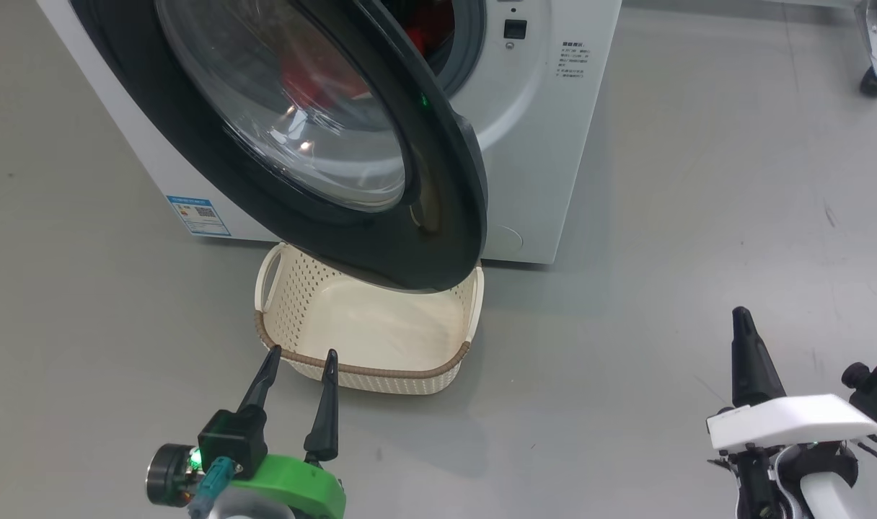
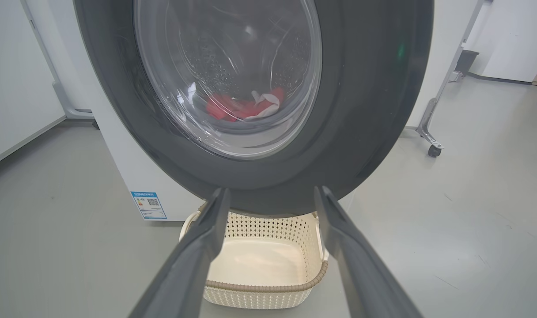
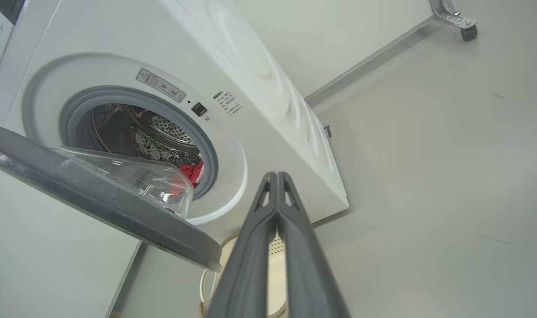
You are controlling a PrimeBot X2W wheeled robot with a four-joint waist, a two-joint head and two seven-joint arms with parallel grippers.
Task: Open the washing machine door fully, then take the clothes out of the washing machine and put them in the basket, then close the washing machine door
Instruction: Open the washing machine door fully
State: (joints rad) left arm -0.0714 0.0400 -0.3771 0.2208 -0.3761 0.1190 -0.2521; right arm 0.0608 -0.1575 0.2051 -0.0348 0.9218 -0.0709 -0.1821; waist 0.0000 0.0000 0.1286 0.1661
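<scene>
Though illegible, the washing machine's point(image 1: 539, 144) sticker point(image 1: 199, 215) is blue.

Left hand point(image 1: 300, 358) sits low on the left of the head view. Both long dark fingers point up and forward with a wide gap between them, and the green wrist piece point(image 1: 294, 490) is behind. Right hand point(image 1: 741, 321) is low on the right, its fingers pressed flat together into one dark spike, tips touching, rising out of the white wrist shell point(image 1: 792, 422).
</scene>
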